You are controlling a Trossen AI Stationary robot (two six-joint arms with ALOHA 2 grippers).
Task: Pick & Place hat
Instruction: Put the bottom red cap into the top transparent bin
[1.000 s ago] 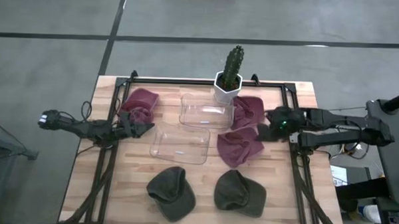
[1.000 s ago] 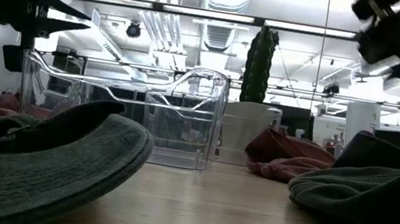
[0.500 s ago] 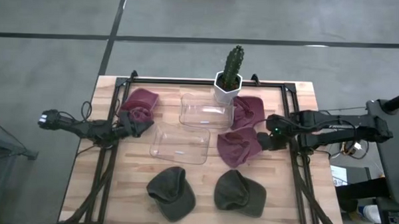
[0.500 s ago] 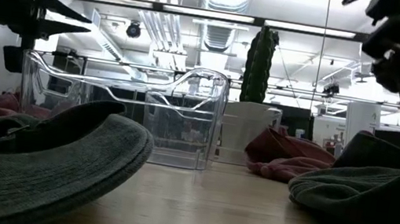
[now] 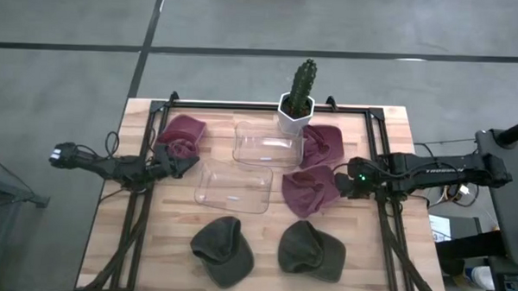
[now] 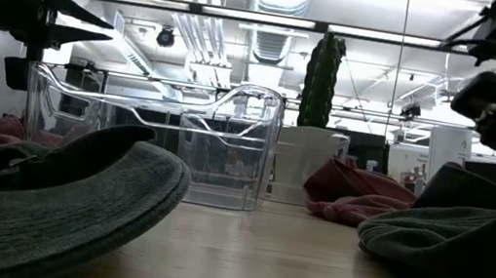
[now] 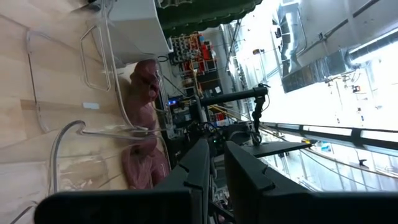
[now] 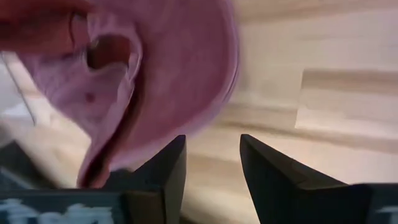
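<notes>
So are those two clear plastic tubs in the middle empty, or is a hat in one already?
Both look empty. From above, the nearer tub and the tub by the cactus show only bare wood through their bottoms; every hat lies outside them.

Two clear bins [image 5: 250, 167] sat at the table's [image 5: 384, 262] middle, with the potted cactus [image 5: 298, 99] just behind them. Two hats [image 5: 317, 169] lay right of the bins and one hat [image 5: 182, 136] to their left. Two more caps [image 5: 268, 249] rested side by side along the front edge.
</notes>
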